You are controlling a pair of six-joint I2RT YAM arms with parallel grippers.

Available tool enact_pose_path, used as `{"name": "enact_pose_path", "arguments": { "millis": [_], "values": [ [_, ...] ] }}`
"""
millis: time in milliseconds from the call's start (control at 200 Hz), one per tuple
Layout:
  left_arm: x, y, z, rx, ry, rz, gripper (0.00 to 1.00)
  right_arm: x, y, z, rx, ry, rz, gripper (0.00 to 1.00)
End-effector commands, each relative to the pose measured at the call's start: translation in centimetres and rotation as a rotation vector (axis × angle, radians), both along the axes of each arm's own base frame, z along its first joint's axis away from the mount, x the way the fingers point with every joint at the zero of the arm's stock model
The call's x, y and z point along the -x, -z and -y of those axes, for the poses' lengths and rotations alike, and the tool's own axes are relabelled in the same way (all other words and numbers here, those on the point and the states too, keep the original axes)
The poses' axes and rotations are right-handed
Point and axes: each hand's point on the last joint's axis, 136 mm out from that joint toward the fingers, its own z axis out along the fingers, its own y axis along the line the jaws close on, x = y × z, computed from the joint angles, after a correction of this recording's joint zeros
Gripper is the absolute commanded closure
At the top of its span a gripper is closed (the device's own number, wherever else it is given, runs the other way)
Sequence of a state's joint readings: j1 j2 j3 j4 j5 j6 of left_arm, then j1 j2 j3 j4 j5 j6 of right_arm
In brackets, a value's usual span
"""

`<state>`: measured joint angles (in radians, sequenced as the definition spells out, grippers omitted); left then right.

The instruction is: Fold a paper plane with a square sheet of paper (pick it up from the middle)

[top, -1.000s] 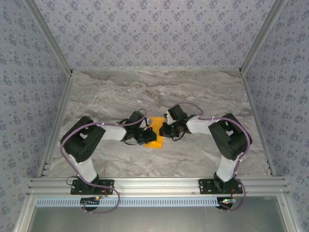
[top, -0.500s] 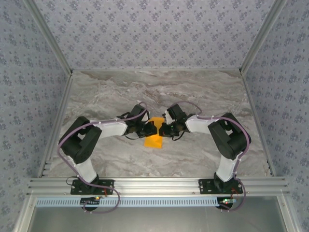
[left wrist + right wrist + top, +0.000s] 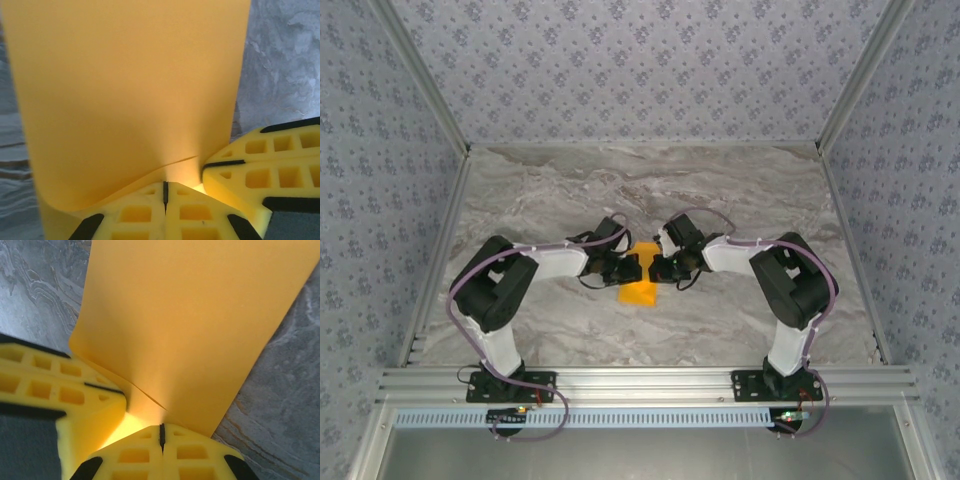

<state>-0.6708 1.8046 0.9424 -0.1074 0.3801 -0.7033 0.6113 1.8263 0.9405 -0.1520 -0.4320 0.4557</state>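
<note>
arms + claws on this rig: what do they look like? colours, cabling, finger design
The left arm and right arm match: bulky black joint housings joined by white links, with a lilac cable looping along each. The left claw and right claw have yellow plastic fingers with a grid of square pockets and black strips. No markings visible.

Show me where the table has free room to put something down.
Bare: the far table half by the back wall, and the near strip between the arm bases. Crowded: the middle, where left gripper and right gripper pinch the paper.
</note>
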Motion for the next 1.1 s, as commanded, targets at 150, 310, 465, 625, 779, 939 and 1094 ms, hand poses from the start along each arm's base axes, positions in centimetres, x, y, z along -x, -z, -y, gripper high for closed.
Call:
{"name": "enact_pose_path", "arguments": {
  "millis": [150,310,465,625,779,939,1094],
  "values": [
    [-2.0,2.0,-5.2,-0.119,0.019,0.022,0.94,5.0,7.8,7.5,0.34,0.004,-0.169,1.0],
    [-3.1,-0.1,-5.1,-0.066,0.043,0.067,0.94,4.8,7.5,6.9,0.314,0.009,-0.165,1.0],
    [-3.1,-4.4,-2.9,0.055,0.057,0.135,0.93,4.5,6.9,6.3,0.294,0.011,-0.151,1.0],
    [-1.0,-5.0,-0.2,0.1,0.091,0.131,0.93,4.4,6.6,6.0,0.28,0.012,-0.15,1.0],
    [0.1,-2.3,0.2,0.05,0.086,0.074,0.94,4.3,6.2,5.5,0.255,0.012,-0.143,1.0],
    [0.4,0.4,-0.6,-0.008,0.06,0.023,0.97,3.8,5.0,4.4,0.193,0.008,-0.12,1.0],
    [0.7,2.5,-1.8,-0.083,0.026,-0.017,1.0,2.8,3.0,3.0,0.121,-0.009,-0.075,1.0]
  ]
}}
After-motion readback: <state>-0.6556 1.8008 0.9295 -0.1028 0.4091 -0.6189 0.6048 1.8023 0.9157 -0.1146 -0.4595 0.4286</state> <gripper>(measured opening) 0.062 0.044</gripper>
